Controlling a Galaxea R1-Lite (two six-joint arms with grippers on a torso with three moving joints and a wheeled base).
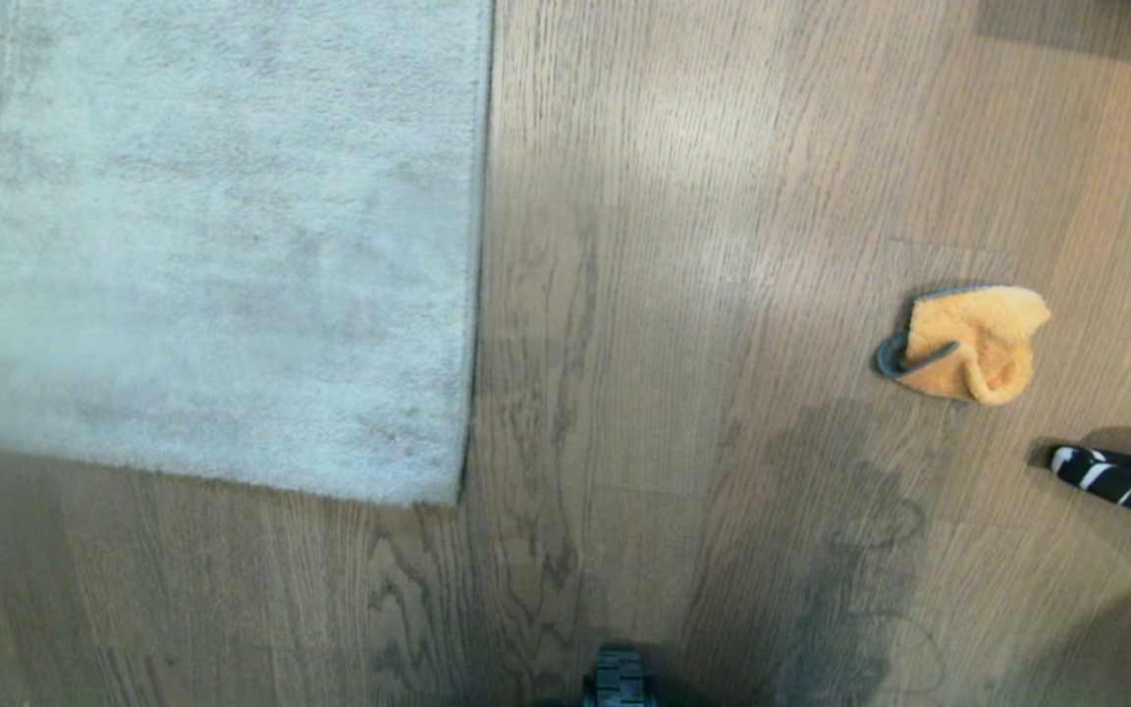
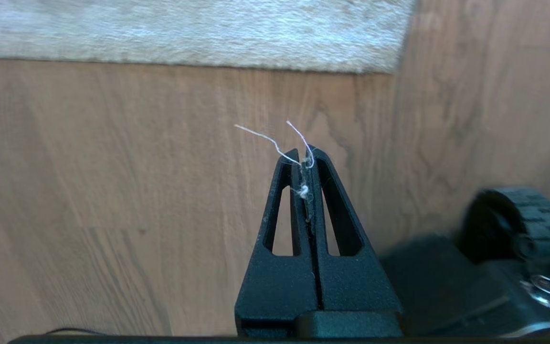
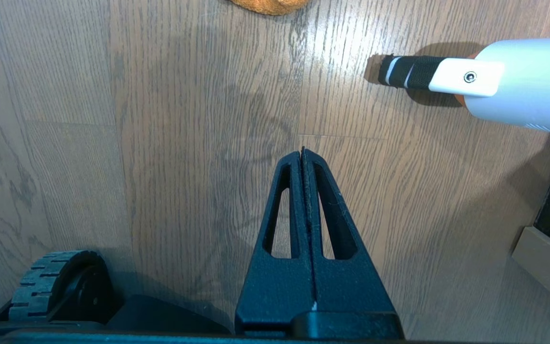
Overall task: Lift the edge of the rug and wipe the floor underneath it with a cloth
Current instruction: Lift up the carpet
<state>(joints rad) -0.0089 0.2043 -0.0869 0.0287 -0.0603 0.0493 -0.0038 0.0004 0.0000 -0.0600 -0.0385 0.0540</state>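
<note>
Both your left pincer (image 2: 303, 155) and right pincer (image 3: 303, 153) are closed, empty. The rug edge (image 1: 472, 295) looks floppy; pinch its corner at seven o'clock. The cloth (image 1: 973, 344) is soft, at three o'clock.

Left gripper (image 2: 304, 154): black, two tapered slotted fingers (image 2: 282, 210) pressed flat together along their whole length, tips meeting near the centre of the left wrist view; pale stray threads (image 2: 275, 141) caught between the tips, a small tuft lower in the seam. Holds no object.

Right gripper (image 3: 302, 153): black, same build, fingers (image 3: 332, 215) closed tip to tip at the centre of the right wrist view, nothing between them.

Neither arm appears in the head view.

Base wheel (image 1: 618, 678): dark, ribbed, bottom centre of the head view.
</note>
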